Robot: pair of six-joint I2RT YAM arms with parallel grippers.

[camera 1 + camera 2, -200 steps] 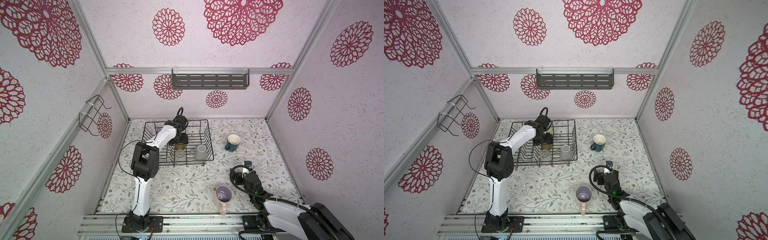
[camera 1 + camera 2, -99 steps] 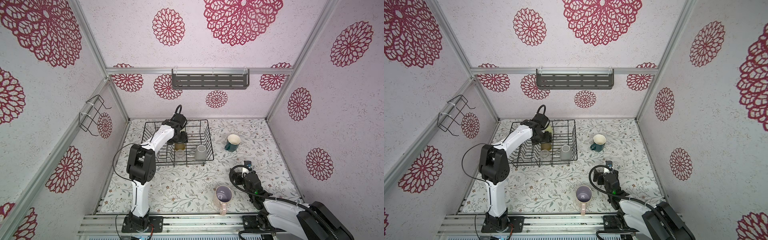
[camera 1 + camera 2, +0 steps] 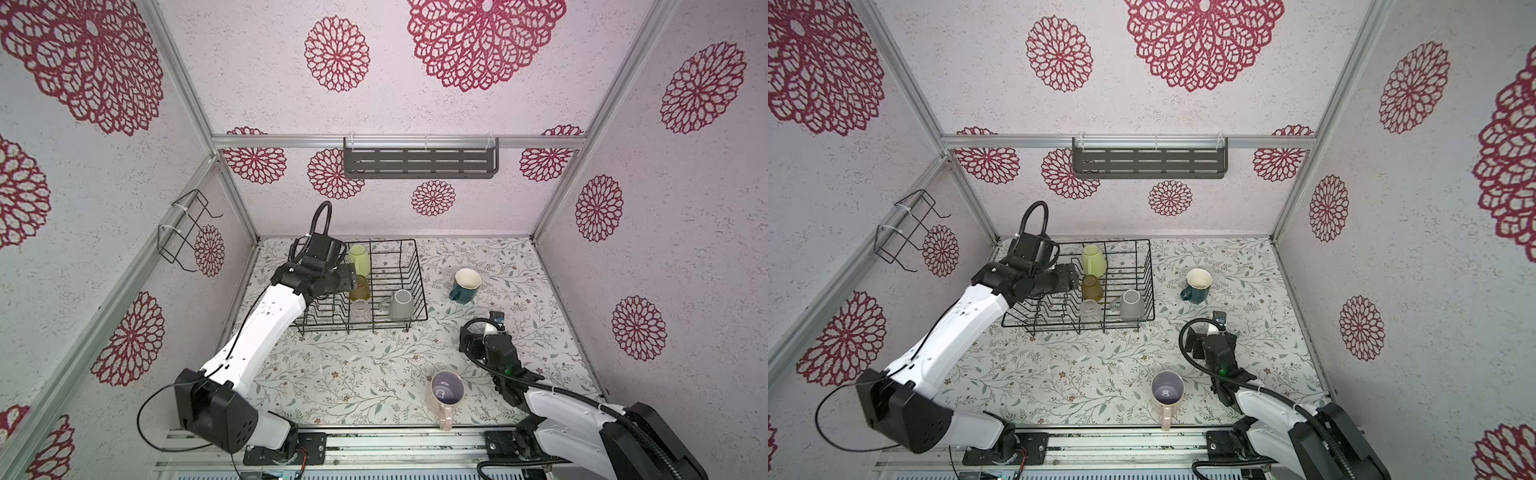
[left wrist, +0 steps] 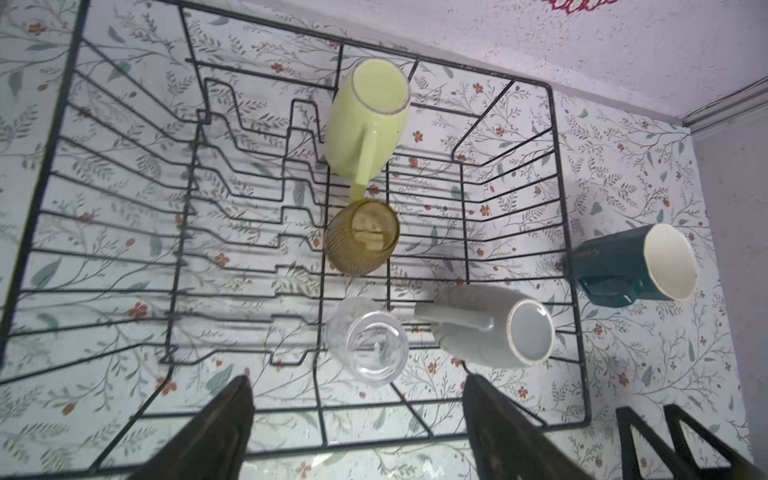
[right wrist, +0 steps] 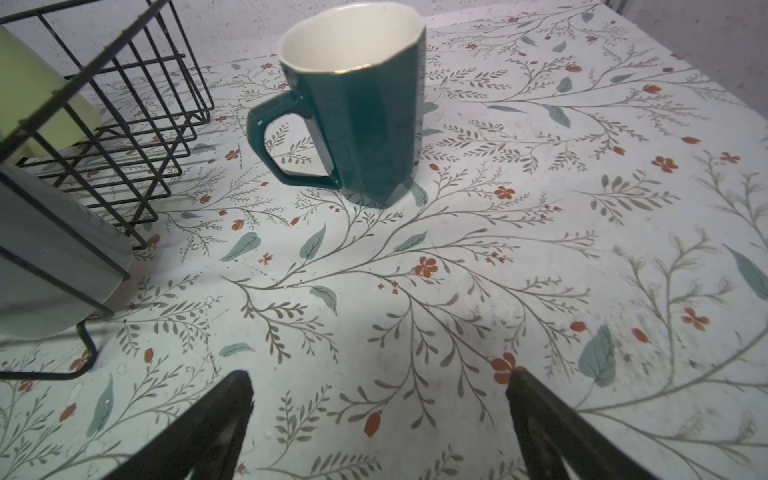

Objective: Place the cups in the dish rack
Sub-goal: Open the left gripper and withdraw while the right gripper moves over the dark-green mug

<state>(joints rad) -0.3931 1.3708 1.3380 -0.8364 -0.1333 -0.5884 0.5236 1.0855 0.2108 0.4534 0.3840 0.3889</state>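
Note:
The black wire dish rack (image 3: pixel 419 286) (image 3: pixel 1147 286) (image 4: pixel 559 199) stands at the back left. Inside it are a pale yellow-green mug (image 3: pixel 358 258) (image 4: pixel 368 124), an amber tumbler (image 3: pixel 360 289) (image 4: pixel 361 237), a clear glass (image 3: pixel 360 309) (image 4: pixel 368 340) and a grey mug (image 3: pixel 402 304) (image 4: pixel 494 326). My left gripper (image 3: pixel 352 279) (image 4: pixel 357 384) hovers open and empty over the rack's left part, beside the tumbler. A dark teal mug (image 3: pixel 464 285) (image 5: pixel 357 104) stands upright right of the rack. Short of it, my right gripper (image 3: pixel 484 332) (image 5: pixel 380 376) is open and empty. A pink mug (image 3: pixel 446 392) (image 3: pixel 1167 392) stands near the front edge.
A dark grey slotted shelf (image 3: pixel 419 160) hangs on the back wall. A small bent wire holder (image 3: pixel 183 232) hangs on the left wall. A metal rail (image 3: pixel 374 440) runs along the front. Walls close in the floral table (image 3: pixel 353 365) on three sides.
The left arm's elbow has swung down and left, and its open gripper has drawn back left off the yellow-green mug. The right arm has moved slightly toward the back.

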